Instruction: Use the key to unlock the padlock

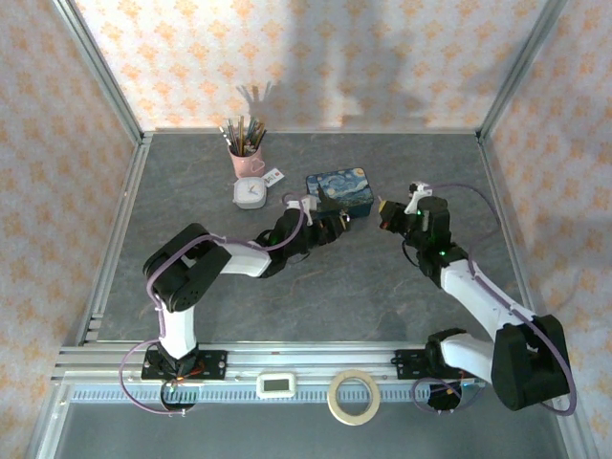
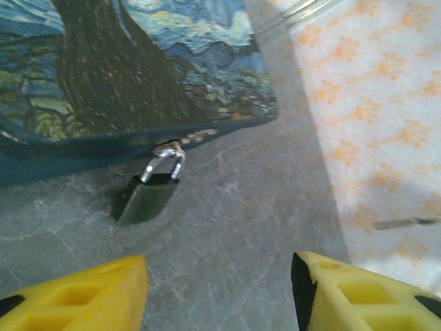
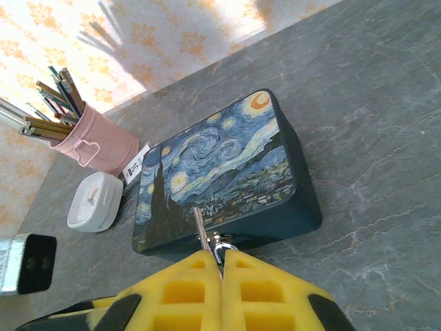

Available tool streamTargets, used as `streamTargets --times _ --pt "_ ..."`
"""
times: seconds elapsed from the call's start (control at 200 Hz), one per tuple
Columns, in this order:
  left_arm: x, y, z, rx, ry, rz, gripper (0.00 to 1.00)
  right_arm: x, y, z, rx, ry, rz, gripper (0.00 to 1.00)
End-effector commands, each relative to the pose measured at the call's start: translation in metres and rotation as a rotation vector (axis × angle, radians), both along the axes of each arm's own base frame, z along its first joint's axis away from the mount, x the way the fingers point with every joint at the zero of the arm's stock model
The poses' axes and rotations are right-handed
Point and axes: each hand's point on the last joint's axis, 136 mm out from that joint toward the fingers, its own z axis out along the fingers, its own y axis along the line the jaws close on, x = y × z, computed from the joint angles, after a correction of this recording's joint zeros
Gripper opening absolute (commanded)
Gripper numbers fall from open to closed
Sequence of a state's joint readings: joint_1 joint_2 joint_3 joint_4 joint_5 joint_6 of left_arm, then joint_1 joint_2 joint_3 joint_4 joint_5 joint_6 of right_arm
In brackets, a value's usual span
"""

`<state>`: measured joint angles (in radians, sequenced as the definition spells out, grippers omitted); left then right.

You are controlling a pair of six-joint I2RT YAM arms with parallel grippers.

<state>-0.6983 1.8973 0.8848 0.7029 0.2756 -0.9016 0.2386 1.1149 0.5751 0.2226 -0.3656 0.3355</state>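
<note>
Here, left pincer [image 2: 220, 289]: jaws held apart, nothing gripped.
Padlock [image 2: 147, 196]: hooked through the clasp [image 2: 180, 140] of the blue box [image 2: 103, 69], body rested on the counter [image 2: 241, 227].
Right pincer [image 3: 222, 265]: clamped on the key [image 3: 200, 231], whose blade is pointed at the box.

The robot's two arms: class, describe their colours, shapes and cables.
Both the left arm and right arm have white shells between black joints, with a lavender cable looped alongside each. The left gripper and right gripper have chunky yellow fingers with rectangular recesses. Small green lights glow on the right arm.
</note>
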Motion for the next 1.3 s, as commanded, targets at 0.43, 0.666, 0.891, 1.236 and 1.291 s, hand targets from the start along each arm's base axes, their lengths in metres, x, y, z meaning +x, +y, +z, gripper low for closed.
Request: streamTargets --times 0.43,0.666,0.891,1.236,1.291 --pt "0.041 -0.01 -0.066 0.268 0.069 0.075 0.56 -0.007 0.005 -0.001 0.041 -0.033 0.04 0.0" --pt "0.047 -0.019 -0.084 0.312 0.066 0.103 0.52 -0.008 0.005 -0.004 0.055 -0.029 0.036 0.0" --pt "0.054 -0.015 -0.098 0.325 0.082 0.163 0.38 -0.009 0.006 -0.008 0.071 -0.023 0.036 0.0" --pt "0.056 -0.011 -0.102 0.283 0.097 0.182 0.12 -0.013 0.005 -0.019 0.089 0.002 0.032 0.0" --pt "0.057 -0.011 -0.102 0.267 0.102 0.18 0.08 -0.013 0.006 -0.02 0.091 0.004 0.033 0.0"
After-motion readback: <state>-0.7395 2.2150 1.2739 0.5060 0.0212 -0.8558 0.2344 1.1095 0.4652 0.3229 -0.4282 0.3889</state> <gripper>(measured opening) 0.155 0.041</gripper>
